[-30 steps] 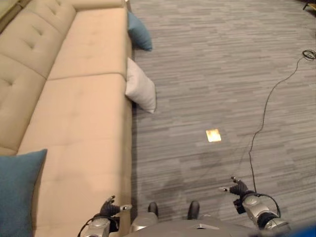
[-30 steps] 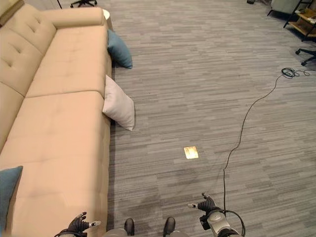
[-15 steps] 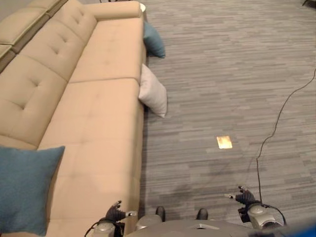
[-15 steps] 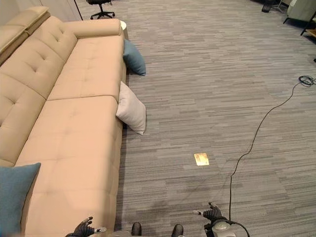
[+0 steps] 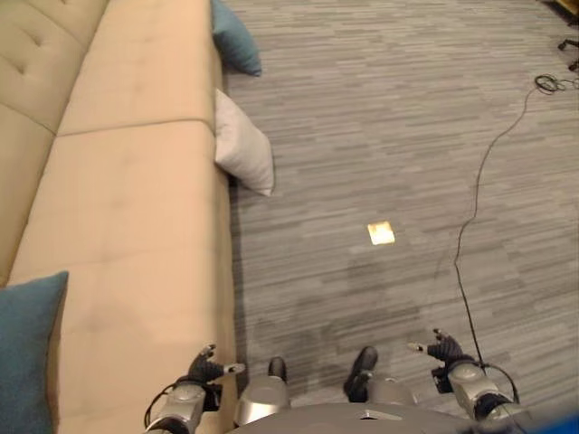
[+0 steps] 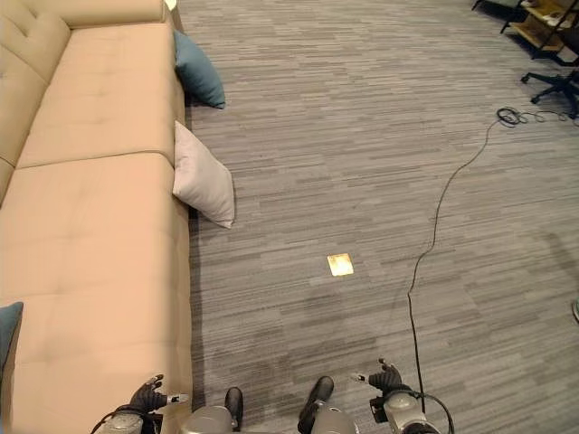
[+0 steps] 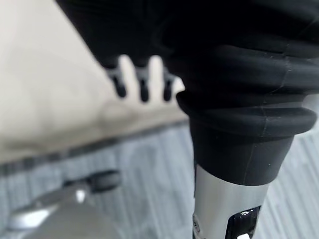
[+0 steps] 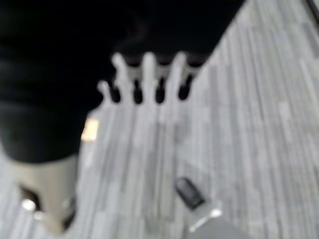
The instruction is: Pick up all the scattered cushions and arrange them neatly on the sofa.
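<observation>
A blue cushion [image 5: 27, 353] already lies on the sofa [image 5: 136, 226] seat at far left. The left hand [image 5: 206, 368] hangs empty over the seat edge, fingers relaxed. A white cushion [image 5: 241, 145] leans upright against the sofa front, long axis along it; a second blue cushion [image 5: 233, 38] leans beyond. The right hand [image 5: 441, 348] hovers loose over the floor [image 5: 389, 136], empty.

grey striped carpet floor [image 6: 362, 136] runs far and right, a small yellow square object near the middle, an office chair [image 6: 554, 86] far right by a shelf [image 6: 536, 13].
</observation>
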Robot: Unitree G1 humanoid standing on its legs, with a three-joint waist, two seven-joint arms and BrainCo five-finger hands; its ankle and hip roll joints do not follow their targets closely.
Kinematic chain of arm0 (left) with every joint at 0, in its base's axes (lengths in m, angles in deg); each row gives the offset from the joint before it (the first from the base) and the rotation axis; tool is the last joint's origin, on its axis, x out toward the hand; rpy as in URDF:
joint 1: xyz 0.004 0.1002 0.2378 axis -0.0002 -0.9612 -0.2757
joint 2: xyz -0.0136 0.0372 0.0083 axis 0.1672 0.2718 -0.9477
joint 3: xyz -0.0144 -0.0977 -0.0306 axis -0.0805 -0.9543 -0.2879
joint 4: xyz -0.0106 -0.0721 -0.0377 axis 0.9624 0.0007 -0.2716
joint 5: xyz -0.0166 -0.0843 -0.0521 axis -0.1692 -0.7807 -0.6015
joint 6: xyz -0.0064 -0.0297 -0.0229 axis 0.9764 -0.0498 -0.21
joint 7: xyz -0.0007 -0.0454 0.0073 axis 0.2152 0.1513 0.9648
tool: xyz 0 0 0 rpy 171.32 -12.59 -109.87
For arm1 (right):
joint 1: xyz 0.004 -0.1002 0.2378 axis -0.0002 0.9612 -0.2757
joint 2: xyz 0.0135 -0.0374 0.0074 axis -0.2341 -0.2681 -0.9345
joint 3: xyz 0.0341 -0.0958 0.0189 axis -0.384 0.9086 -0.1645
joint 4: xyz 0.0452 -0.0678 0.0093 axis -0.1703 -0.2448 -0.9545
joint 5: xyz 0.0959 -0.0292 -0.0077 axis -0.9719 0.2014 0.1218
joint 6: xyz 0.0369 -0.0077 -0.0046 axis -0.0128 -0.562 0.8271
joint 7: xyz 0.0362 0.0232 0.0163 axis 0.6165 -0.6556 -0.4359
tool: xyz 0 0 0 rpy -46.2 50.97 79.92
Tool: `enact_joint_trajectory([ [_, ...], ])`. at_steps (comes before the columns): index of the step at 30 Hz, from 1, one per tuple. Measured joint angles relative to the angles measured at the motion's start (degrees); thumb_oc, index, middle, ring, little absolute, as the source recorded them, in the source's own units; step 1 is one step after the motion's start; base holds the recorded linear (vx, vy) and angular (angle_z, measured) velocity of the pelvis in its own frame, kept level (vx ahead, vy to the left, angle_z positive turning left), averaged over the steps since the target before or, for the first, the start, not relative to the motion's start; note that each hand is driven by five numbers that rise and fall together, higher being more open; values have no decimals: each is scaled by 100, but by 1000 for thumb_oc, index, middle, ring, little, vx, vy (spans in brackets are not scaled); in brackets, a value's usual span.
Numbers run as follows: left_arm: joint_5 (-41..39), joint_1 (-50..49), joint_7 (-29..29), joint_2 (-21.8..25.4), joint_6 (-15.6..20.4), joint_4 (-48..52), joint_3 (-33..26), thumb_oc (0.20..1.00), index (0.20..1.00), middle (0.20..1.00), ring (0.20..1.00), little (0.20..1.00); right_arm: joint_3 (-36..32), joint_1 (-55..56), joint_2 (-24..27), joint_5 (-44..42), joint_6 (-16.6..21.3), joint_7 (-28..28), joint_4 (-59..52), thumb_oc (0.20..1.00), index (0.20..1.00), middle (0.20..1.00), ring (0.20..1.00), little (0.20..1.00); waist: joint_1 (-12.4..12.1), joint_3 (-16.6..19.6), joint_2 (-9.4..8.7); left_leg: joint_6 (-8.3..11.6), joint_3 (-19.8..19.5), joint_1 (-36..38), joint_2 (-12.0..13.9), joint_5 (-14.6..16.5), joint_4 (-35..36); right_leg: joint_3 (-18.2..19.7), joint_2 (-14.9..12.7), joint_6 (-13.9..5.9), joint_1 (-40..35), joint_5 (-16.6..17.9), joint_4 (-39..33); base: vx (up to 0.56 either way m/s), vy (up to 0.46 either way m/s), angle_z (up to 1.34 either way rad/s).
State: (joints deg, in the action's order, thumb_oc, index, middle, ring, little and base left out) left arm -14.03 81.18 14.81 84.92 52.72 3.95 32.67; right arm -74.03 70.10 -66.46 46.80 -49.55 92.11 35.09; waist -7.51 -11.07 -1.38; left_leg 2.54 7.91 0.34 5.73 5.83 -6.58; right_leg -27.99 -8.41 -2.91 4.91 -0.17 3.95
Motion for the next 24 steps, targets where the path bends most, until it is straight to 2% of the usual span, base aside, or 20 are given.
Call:
enact_joint_trajectory([
  [1, -1, 103, -2, -4, -1, 9, 36, 1000, 1000, 1000, 1000, 1000, -18, -13, 1, -49, 23, 25, -27, 1000, 1000, 1000, 1000, 1000, -30, -11, -70, 51, -251, -723, 95, -14, -1307, -56, 174, 63, -251, -23, -373, 91, -236, 63],
  [2, -6, 152, -2, -23, -3, 49, 87, 1000, 1000, 1000, 1000, 1000, -52, -20, 21, -67, 38, 57, -24, 1000, 1000, 1000, 1000, 1000, -92, -20, -84, 153, -385, -1139, 141, -125, -2126, -52, 256, 207, -349, -33, -552, 108, -188, 45],
  [3, -18, 181, -3, -71, 17, 86, 145, 1000, 1000, 1000, 1000, 1000, -77, -24, 52, -128, 51, 101, -6, 1000, 1000, 1000, 1000, 1000, -204, -30, -90, 184, -538, -1433, 182, -173, -2771, -29, 334, 492, -494, 41, -633, 127, -127, -2],
  [4, -68, 128, -6, -114, 42, 107, 112, 1000, 1000, 1000, 1000, 1000, -73, -35, 68, -173, 76, 131, -34, 1000, 1000, 1000, 1000, 1000, -289, -20, -94, 230, -646, -1544, 196, -210, -2987, 4, 413, 556, -560, 20, -684, 198, -98, -13],
  [5, -77, 134, -9, -127, 34, 109, 117, 1000, 1000, 1000, 1000, 1000, -75, -193, 61, -184, 108, 178, -44, 1000, 1000, 1000, 1000, 1000, -288, -39, -91, 248, -888, -1802, 78, -182, -3358, 36, 546, 655, -728, -102, -863, 224, -66, 0],
  [7, -77, 209, -9, -142, 36, 119, 133, 1000, 1000, 1000, 1000, 1000, -53, -246, 42, -228, 112, 221, -13, 1000, 1000, 1000, 1000, 1000, -309, -101, -177, 278, -908, -1914, -176, -93, -2985, 26, 552, 641, -765, -57, -918, 246, -46, 4],
  [10, -69, 197, -14, -140, 21, 175, 156, 1000, 1000, 1000, 1000, 1000, -5, -403, 9, -263, 130, 252, -19, 1000, 1000, 1000, 1000, 1000, -291, -182, -270, 191, -679, -1942, -465, -87, -1730, 39, 625, 595, -924, -213, -920, 244, 16, -5],
  [11, -59, 306, -11, -129, 21, 173, 166, 1000, 1000, 1000, 1000, 1000, -5, -398, -2, -264, 120, 282, 60, 1000, 1000, 1000, 1000, 1000, -266, -255, -348, 134, -564, -1945, -671, -266, -812, -44, 615, 558, -1065, -367, -921, 252, 34, 12],
  [13, -53, 385, -12, -119, 38, 157, 161, 1000, 1000, 1000, 1000, 1000, -6, -407, -38, -264, 118, 300, 142, 1000, 1000, 1000, 1000, 1000, -319, -343, -431, 179, -570, -2108, -745, -613, -277, 35, 643, 512, -1149, -514, -947, 248, 96, -15],
  [14, -59, 445, -6, -87, 25, 135, 147, 1000, 1000, 1000, 1000, 1000, -4, -383, -84, -263, 115, 299, 212, 1000, 1000, 1000, 1000, 1000, -458, -391, -445, 72, -643, -2150, -745, -899, 232, 191, 748, 417, -1249, -580, -923, 243, 122, -72],
  [15, -53, 344, -5, -89, 16, 94, 62, 1000, 1000, 1000, 1000, 1000, 22, -356, -112, -261, 108, 297, 234, 1000, 1000, 1000, 1000, 1000, -531, -376, -449, -36, -722, -2059, -727, -974, 248, 322, 779, 324, -1336, -651, -920, 277, 82, -99],
  [16, -52, 187, -5, -94, 2, 63, 54, 1000, 1000, 1000, 1000, 1000, 68, -320, -112, -259, 119, 291, 230, 1000, 1000, 1000, 1000, 1000, -589, -289, -367, -60, -770, -1887, -710, -1024, 257, 445, 856, 217, -1463, -724, -921, 259, 94, -79],
  [17, -40, 113, -1, -51, -15, 18, 55, 1000, 1000, 1000, 1000, 1000, 56, -262, -152, -258, 127, 288, 244, 1000, 1000, 1000, 1000, 1000, -555, -271, -444, -386, -861, -1800, -770, -1407, 208, 517, 812, 88, -1591, -850, -877, 235, 99, -53],
  [18, -14, 81, -2, 23, -22, -9, 52, 1000, 1000, 1000, 1000, 1000, 58, -281, -236, -256, 126, 275, 302, 1000, 1000, 1000, 1000, 1000, -558, -258, -601, -439, -806, -1724, -868, -1323, 186, 537, 668, -17, -1581, -956, -692, 301, 185, -32],
  [19, 3, 144, -1, 141, -22, 6, 41, 1000, 1000, 1000, 1000, 1000, 62, -229, -333, -256, 115, 240, 363, 1000, 1000, 1000, 1000, 1000, -563, -218, -745, -561, -698, -1514, -933, -1214, 255, 483, 434, -211, -1415, -1080, 6, 212, 159, -28],
  [20, 1, 228, 1, 177, -24, 26, 41, 1000, 1000, 1000, 1000, 1000, 62, -221, -346, -255, 111, 221, 364, 1000, 1000, 1000, 1000, 1000, -549, -230, -724, -668, -690, -1363, -921, -1146, 255, 520, 306, -337, -1212, -1143, 685, 183, 182, -30],
  [21, 0, 198, -1, 219, -18, 46, 49, 1000, 1000, 1000, 1000, 1000, 53, -272, -373, -247, 109, 211, 325, 1000, 1000, 1000, 1000, 1000, -533, -244, -664, -718, -682, -1150, -884, -1145, 293, 552, 97, -613, -860, -1234, 1706, 72, 133, -4],
  [22, -1, 275, -3, 337, -2, 87, 49, 1000, 1000, 1000, 1000, 1000, 162, -201, -437, -238, 118, 202, 192, 1000, 1000, 1000, 1000, 1000, -433, -188, -632, -628, -691, -902, -905, -974, 355, 697, -40, -923, -461, -1278, 2544, 120, 190, 2],
  [23, -5, 336, -6, 399, 11, 158, 46, 1000, 1000, 1000, 1000, 1000, 250, -241, -452, -202, 126, 172, 187, 1000, 1000, 1000, 1000, 1000, -465, -163, -669, -780, -656, -815, -951, -848, 344, 794, -138, -1154, -113, -1136, 3076, 150, 172, 7],
  [24, -5, 407, -9, 458, 20, 171, 46, 1000, 1000, 1000, 1000, 1000, 256, -309, -467, -184, 126, 140, 198, 1000, 1000, 1000, 1000, 1000, -468, -184, -691, -916, -614, -707, -995, -769, 343, 875, -261, -1173, 287, -1075, 3684, 327, 141, -13],
])
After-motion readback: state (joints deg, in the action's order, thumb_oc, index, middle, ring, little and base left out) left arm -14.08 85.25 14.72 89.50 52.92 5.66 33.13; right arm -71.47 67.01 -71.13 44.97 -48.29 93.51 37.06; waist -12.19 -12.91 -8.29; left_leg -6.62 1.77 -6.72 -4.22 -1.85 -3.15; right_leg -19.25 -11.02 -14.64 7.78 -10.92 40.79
